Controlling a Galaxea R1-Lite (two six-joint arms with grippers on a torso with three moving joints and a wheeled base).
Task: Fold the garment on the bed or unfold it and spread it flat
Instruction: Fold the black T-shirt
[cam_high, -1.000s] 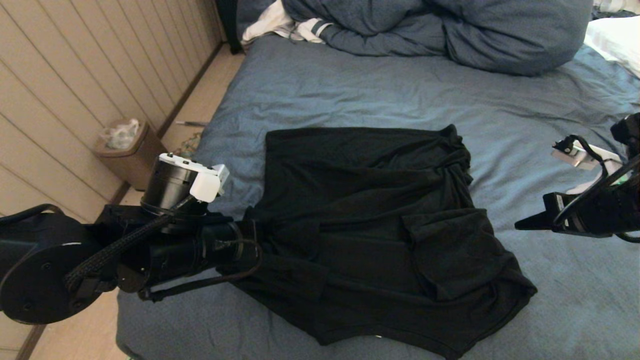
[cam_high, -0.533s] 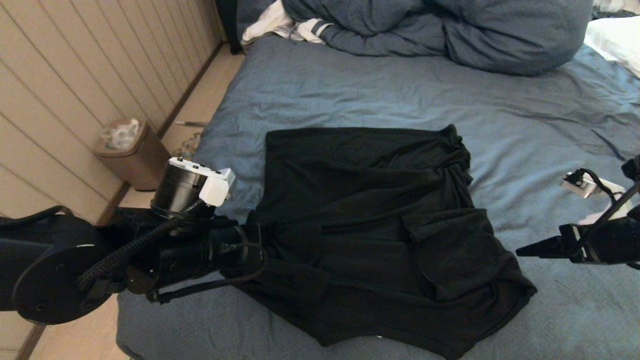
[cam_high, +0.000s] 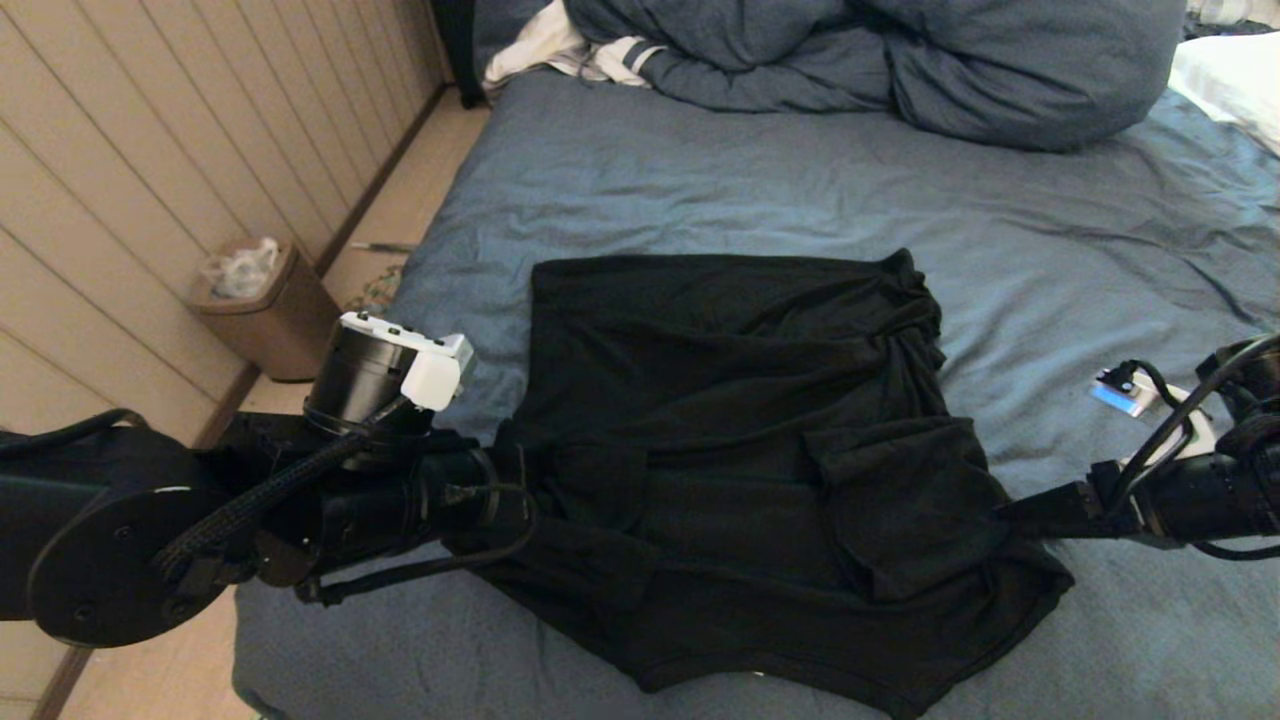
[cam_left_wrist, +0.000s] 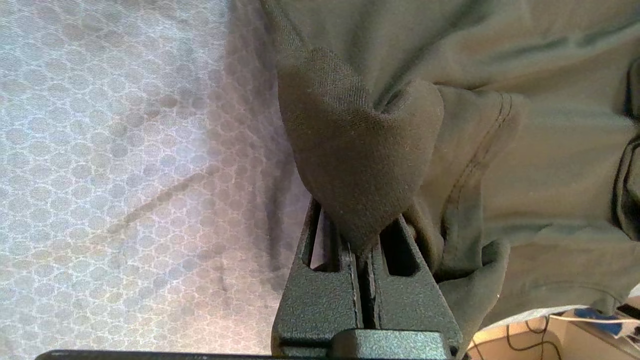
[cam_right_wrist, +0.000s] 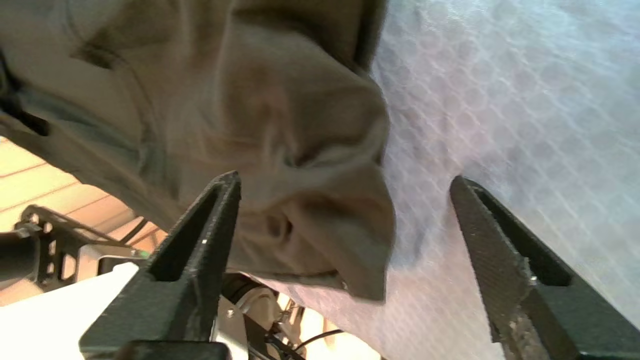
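Underneath, wrinkled blue-grey bed (cam_high: 760, 180); paneled wall (cam_high: 150, 150), bin (cam_high: 262, 305) left.

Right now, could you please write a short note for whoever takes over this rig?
Left gripper: jaws shut on the garment's left edge, low over the bed.
Right gripper: jaws open, at the shirt's bunched right edge, gripping nothing.
Done: black shirt lies roughly spread on the mattress, still rumpled and folded over on its right side.
Left: probably close the right jaws on that edge, then pull flat or fold.

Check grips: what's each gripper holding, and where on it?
Left gripper is shut on a pinched fold at the garment's left edge. Right gripper is open at its right edge, holding nothing.
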